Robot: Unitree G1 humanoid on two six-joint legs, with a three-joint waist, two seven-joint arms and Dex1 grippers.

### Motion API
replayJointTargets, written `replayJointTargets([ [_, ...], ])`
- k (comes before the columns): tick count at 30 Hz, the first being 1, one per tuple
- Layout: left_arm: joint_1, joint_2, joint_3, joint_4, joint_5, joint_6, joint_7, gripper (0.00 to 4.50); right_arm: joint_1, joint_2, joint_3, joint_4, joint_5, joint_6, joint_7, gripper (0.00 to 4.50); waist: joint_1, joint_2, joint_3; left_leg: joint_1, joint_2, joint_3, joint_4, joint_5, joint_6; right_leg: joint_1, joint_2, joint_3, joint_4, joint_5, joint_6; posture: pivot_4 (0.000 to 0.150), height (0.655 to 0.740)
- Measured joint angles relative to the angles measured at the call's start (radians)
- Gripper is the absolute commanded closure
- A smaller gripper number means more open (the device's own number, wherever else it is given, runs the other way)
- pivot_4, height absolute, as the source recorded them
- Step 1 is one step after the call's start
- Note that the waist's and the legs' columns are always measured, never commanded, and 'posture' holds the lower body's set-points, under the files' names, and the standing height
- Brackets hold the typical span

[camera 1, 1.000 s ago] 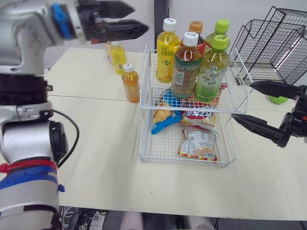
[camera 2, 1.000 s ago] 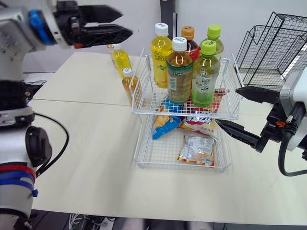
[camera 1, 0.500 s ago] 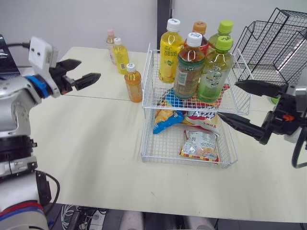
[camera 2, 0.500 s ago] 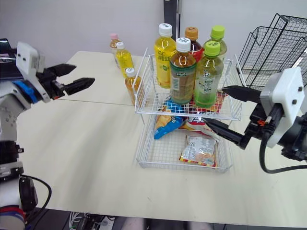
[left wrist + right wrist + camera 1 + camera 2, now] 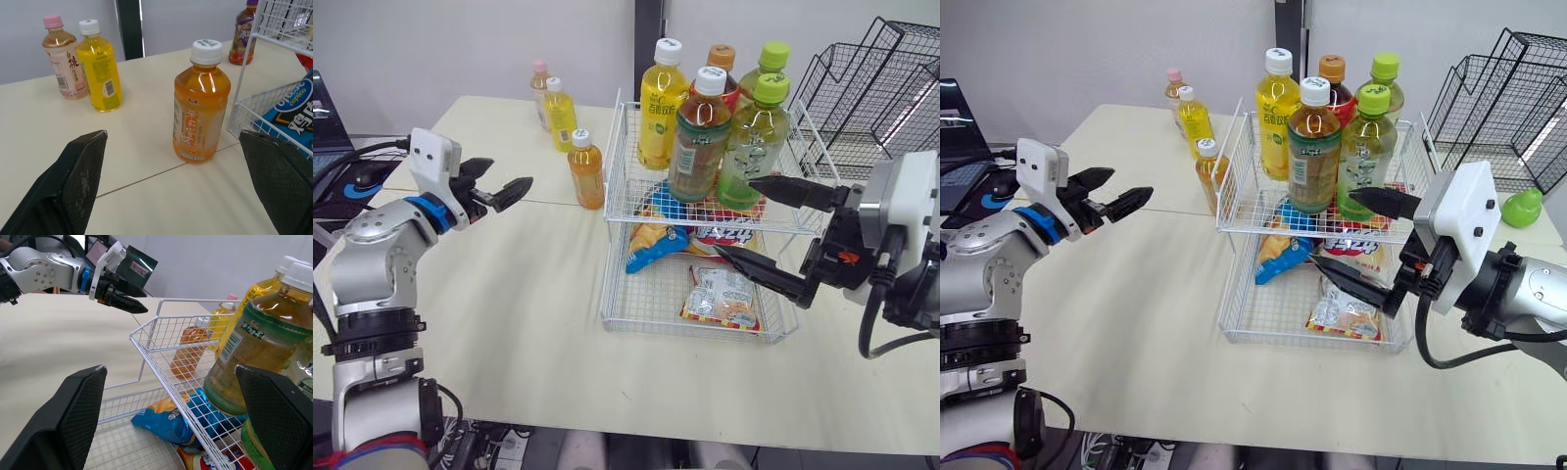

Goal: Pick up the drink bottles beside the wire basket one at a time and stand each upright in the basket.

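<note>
I am holding my left gripper (image 5: 511, 172) at the left of the frame, above the table (image 5: 509, 294), with its two black fingers spread apart and gripping nothing; it is pointing toward the small orange bottle (image 5: 585, 168), which is standing upright on the table just beside the left wall of the wire basket (image 5: 615, 162), well apart from my fingertips; in the left wrist view that bottle is showing between my two fingers, white cap on. Behind it, toward the upper left of the frame, a yellow bottle (image 5: 558, 113) and a pink-capped bottle (image 5: 540, 88) are standing upright close together. I am holding my right gripper (image 5: 734, 215) at the right of the frame, by the front right of the basket, its fingers wide apart and empty; the upper finger is lying level with the upper tier, the lower one is reaching over the lower tier. Five tall bottles (image 5: 695, 137) are standing upright in the upper tier at the top centre; snack packets (image 5: 720, 294) are lying in the lower tier; a black wire rack (image 5: 871, 88) is sitting at the upper right.
</note>
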Motion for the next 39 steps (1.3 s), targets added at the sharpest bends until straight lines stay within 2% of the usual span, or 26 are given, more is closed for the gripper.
replayJointTargets([
  [8,-0.128,-0.104,-0.054,0.110,0.033,-0.043,0.097,0.03,0.025,0.004,0.000,-0.002,-0.017,-0.003,-0.018,0.00,0.001,0.000,0.000,0.000,-0.001,0.000,0.000,0.000,0.000,0.000,0.000,0.000,0.000,0.000,0.000,0.150,0.7400],
  [17,-0.362,-0.244,-0.139,0.386,0.109,-0.103,0.183,0.03,0.020,0.006,0.010,0.097,-0.079,-0.027,0.070,0.00,0.000,0.000,0.000,0.000,-0.001,0.000,0.000,0.000,0.000,0.000,0.001,0.000,-0.001,0.000,0.000,0.150,0.7400],
  [28,-0.574,-0.316,-0.165,0.792,0.201,-0.251,0.278,0.03,0.007,0.023,0.010,0.117,-0.105,-0.033,0.099,0.00,-0.003,0.000,0.000,-0.001,-0.001,0.001,-0.001,0.000,0.000,-0.001,0.001,0.001,-0.001,0.000,0.000,0.150,0.7400],
  [31,-0.599,-0.328,-0.165,0.855,0.213,-0.286,0.295,0.63,-0.001,0.024,0.010,0.117,-0.105,-0.033,0.102,0.00,-0.003,0.000,0.000,-0.001,-0.001,0.001,-0.001,0.000,0.000,-0.001,0.001,0.001,-0.001,0.000,0.000,0.150,0.7400],
  [39,-0.619,-0.331,-0.165,0.896,0.229,-0.350,0.289,3.06,-0.001,0.027,0.010,0.115,-0.105,-0.033,0.107,0.00,-0.002,0.000,0.000,-0.001,-0.001,0.001,-0.001,0.000,0.000,-0.001,0.001,0.001,-0.001,0.000,0.000,0.150,0.7400],
])
